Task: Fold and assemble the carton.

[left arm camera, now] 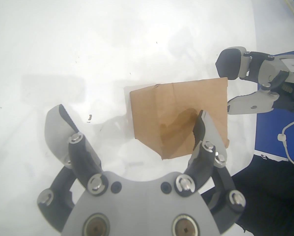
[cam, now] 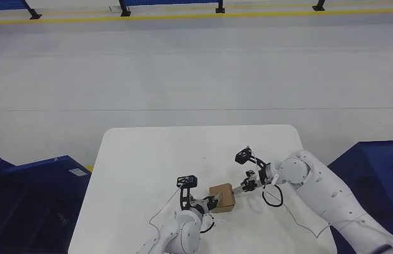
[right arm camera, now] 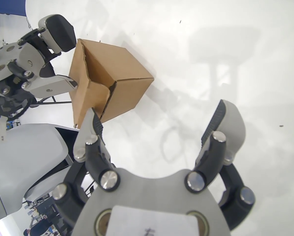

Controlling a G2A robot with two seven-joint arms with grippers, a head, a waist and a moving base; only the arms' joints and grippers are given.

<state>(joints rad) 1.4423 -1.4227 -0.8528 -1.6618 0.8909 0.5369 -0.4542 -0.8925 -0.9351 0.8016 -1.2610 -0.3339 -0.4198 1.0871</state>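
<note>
A small brown carton [cam: 222, 197] stands near the front of the white table [cam: 152, 165], partly formed, with one end open and a flap standing out [right arm camera: 79, 92]. A dark shadow falls on its side [left arm camera: 176, 124]. My left gripper [left arm camera: 131, 124] is open at the carton's near-left side, one fingertip [left arm camera: 199, 124] resting against the shadowed face. My right gripper [right arm camera: 159, 121] is open at the carton's right side, one fingertip [right arm camera: 92, 117] touching the flap's lower edge. In the top view the left gripper [cam: 211, 202] and right gripper [cam: 242, 187] flank the carton.
Blue bins stand beside the table on the left [cam: 37, 190] and on the right [cam: 367, 165]. The table's far edge runs well behind the carton [left arm camera: 245, 153]. A thin cable [cam: 272, 198] hangs from the right wrist.
</note>
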